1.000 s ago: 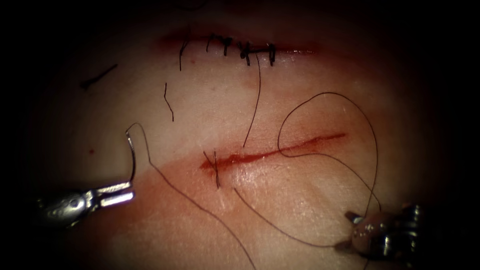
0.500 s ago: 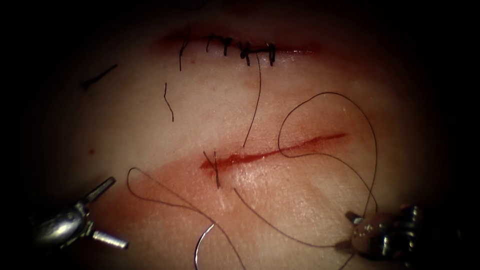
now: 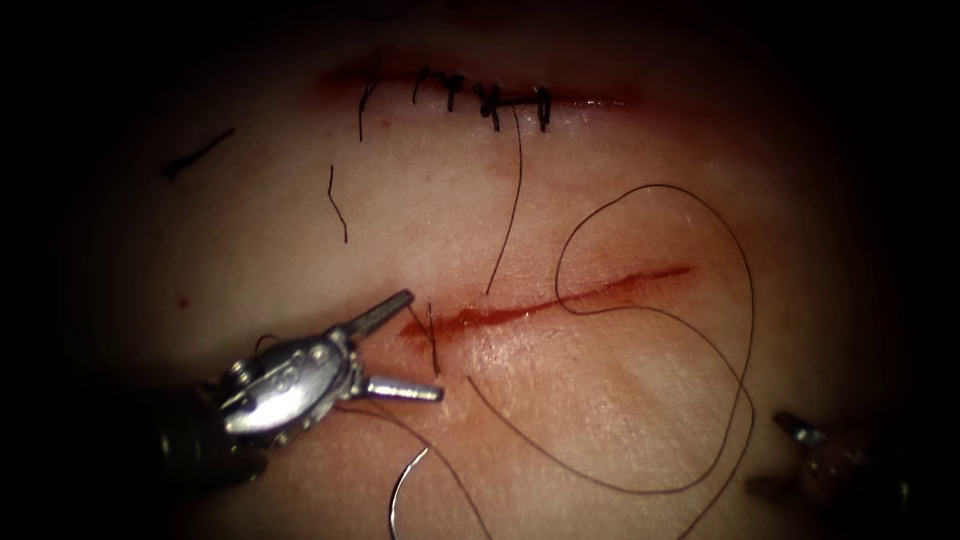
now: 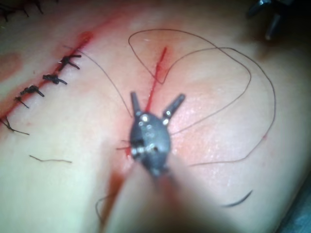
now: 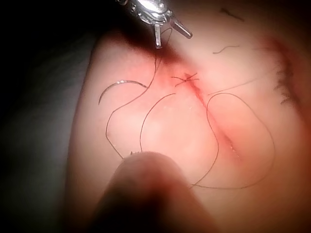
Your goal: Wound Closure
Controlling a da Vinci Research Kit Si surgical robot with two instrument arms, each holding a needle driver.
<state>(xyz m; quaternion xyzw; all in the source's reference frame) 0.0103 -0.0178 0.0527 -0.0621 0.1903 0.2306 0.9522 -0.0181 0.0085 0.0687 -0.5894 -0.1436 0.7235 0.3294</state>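
Observation:
My left tool (image 3: 420, 345) stands with its jaws open and empty at the left end of the open cut (image 3: 560, 298), astride the single stitch (image 3: 432, 340); it also shows in the left wrist view (image 4: 158, 103). The curved needle (image 3: 400, 488) lies free on the tissue (image 3: 600, 420), below the cut's left end, not in the tissue and held by neither tool; it also lies there in the right wrist view (image 5: 121, 86). Its thread (image 3: 745, 330) loops widely over the cut's right half. My right tool (image 3: 785, 460) sits at the lower right, open and holding nothing.
A second cut (image 3: 480, 98) at the top is closed with several dark stitches, and a long thread tail (image 3: 512, 200) hangs down from it. Loose cut thread ends (image 3: 338, 205) (image 3: 195, 155) lie at the upper left. Red fluid stains the tissue around the open cut.
The left tool let go of the needle, which dropped onto the tissue below; the tool then moved up and right to the cut's left end. The right tool drew back to the right.

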